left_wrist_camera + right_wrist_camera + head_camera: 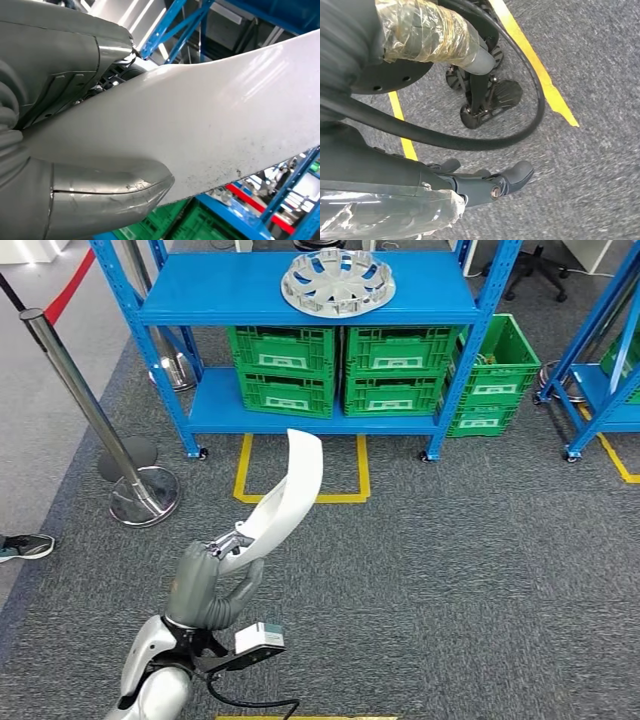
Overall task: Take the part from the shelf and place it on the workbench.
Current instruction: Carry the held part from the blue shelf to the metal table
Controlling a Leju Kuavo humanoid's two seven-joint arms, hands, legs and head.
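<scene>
My left hand (pixel 207 585) grips one end of a long, curved white part (pixel 290 490), which rises up and away from the hand toward the shelf. It hangs over the grey carpet, well short of the blue shelf (pixel 249 290). In the left wrist view the white part (pixel 226 125) runs across the picture, clamped between the grey thumb (pixel 105 200) and the fingers (pixel 56 55). My right hand (pixel 490 185) hangs low over the floor. Its dark fingers are stretched out and hold nothing.
A silver wheel cover (pixel 338 282) lies on the shelf's top board, with green crates (pixel 285 370) below and another crate (pixel 494 375) beside it. A stanchion (pixel 143 495) stands at the left, near a person's shoe (pixel 26 545). A second blue shelf (pixel 604 390) is at the right. Yellow lines (pixel 362 475) mark the carpet.
</scene>
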